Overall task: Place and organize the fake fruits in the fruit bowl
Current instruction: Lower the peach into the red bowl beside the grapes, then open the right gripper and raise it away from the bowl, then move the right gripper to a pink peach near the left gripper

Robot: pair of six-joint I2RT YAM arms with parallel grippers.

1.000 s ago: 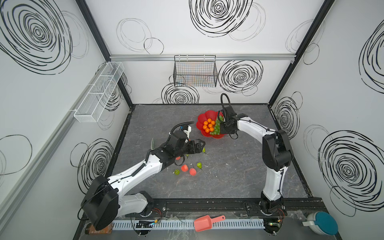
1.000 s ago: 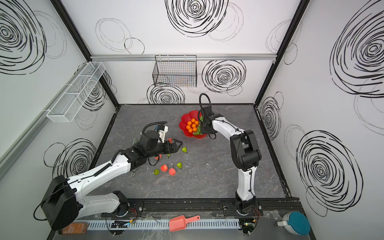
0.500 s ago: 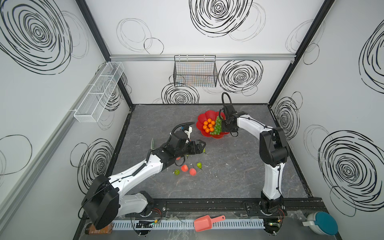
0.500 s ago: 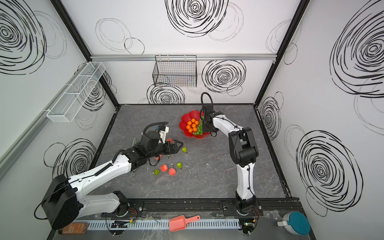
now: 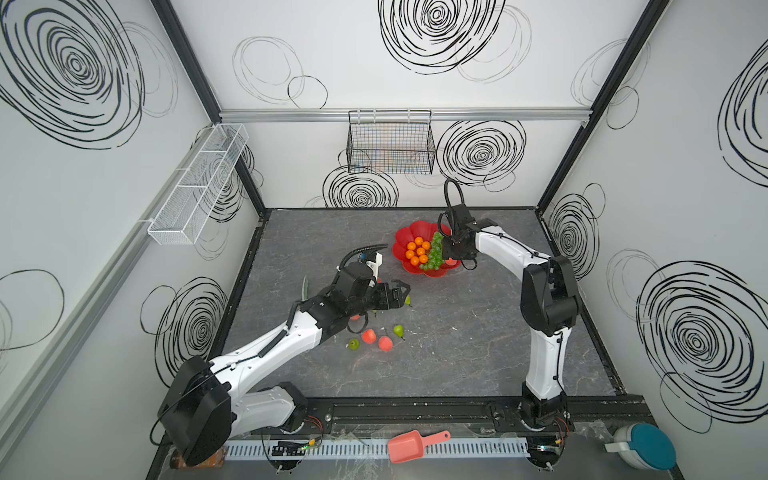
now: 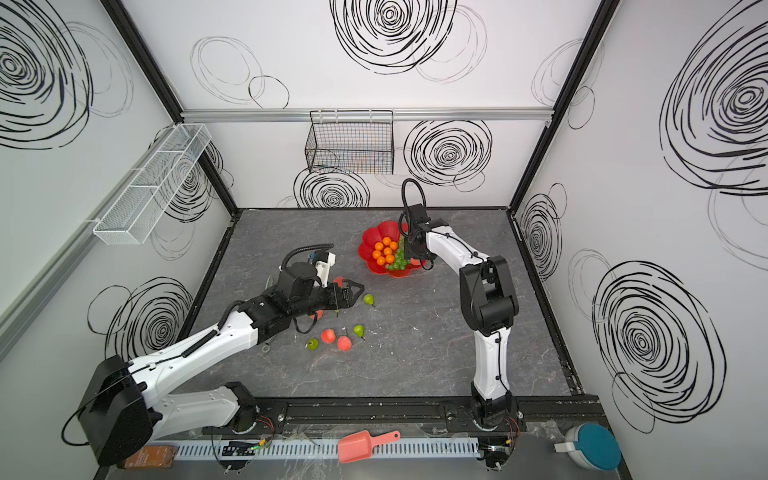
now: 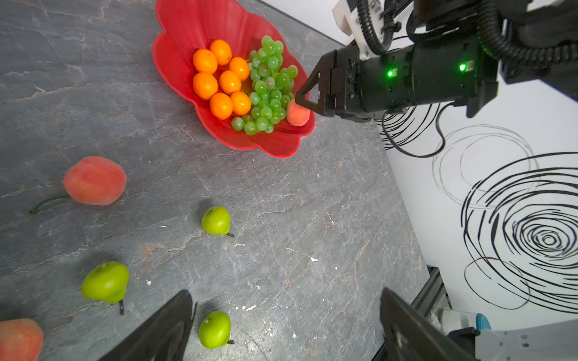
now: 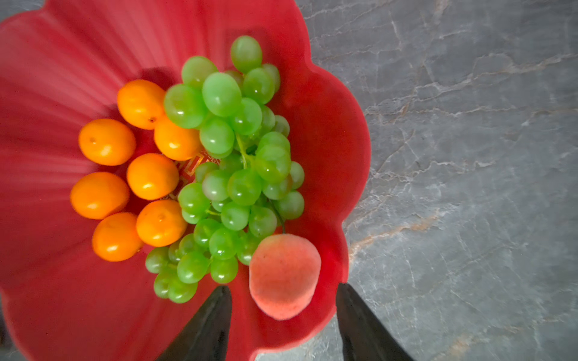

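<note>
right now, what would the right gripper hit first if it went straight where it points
Most likely the peach in the fruit bowl, just ahead of the open right gripper.

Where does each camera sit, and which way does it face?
Top views: high above the edge where the arms are mounted, looking down at the table; left arm and right arm show whole.
Left wrist: on the left arm, looking across the table to the fruit bowl; the open left gripper and the right gripper show.
Right wrist: on the right arm, looking down into the fruit bowl; its own fingertips show.
Shared: both wrist views show the fruit bowl with grapes, oranges and one peach.
</note>
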